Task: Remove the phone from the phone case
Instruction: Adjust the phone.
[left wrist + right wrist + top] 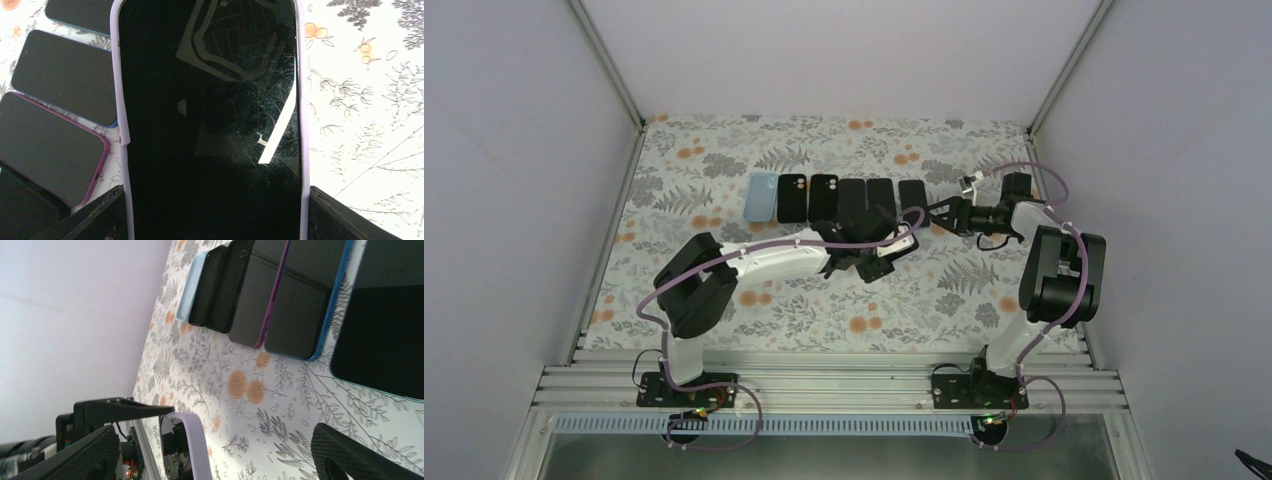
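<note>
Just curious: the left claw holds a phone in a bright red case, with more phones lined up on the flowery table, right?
Not red: the case is pale lilac, as the left wrist view shows. The left claw does hold the phone, and more phones line the flowery table.

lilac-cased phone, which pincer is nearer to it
Left. The left pincer grips the lilac-cased phone by its sides; the right pincer is open near one end, not gripping.
</note>
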Controlling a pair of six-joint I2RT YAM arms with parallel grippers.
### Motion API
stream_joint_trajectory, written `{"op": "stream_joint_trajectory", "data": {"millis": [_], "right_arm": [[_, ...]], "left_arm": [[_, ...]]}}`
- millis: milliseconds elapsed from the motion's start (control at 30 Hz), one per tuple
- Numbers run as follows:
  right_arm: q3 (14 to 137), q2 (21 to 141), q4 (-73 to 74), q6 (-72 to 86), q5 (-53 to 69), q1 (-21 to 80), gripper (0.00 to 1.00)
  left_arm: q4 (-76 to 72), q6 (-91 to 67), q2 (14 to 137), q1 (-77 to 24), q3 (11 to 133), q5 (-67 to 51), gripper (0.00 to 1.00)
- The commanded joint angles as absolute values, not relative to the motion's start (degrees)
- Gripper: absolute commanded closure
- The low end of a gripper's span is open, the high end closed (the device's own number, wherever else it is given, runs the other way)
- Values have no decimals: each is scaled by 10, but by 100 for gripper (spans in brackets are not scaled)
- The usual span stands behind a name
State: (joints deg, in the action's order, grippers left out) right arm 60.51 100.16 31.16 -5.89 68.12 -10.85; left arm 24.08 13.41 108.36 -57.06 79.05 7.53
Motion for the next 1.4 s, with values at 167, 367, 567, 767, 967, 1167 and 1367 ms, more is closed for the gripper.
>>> {"op": "stream_joint_trajectory", "data": {"millis": [167, 367, 567, 767, 967, 1167, 1367], "right_arm": [[576, 996, 277, -42, 750, -80, 19], [583, 1001, 282, -45, 781, -53, 26], [586, 1002, 270, -30, 791, -28, 46], [599, 1008, 271, -21, 807, -28, 71], [605, 1003, 270, -15, 806, -28, 91], [617, 1000, 281, -20, 804, -28, 96], [641, 1000, 322, -66, 806, -28, 96]], "left_arm": [[195, 107, 1046, -544, 834, 90, 80], [199, 101, 1046, -540, 849, 83, 80], [200, 91, 1048, -539, 864, 79, 80], [205, 80, 1054, -538, 869, 72, 80], [212, 77, 1057, -538, 874, 65, 76], [228, 78, 1048, -530, 876, 29, 45], [248, 94, 1007, -504, 860, -55, 11]]}}
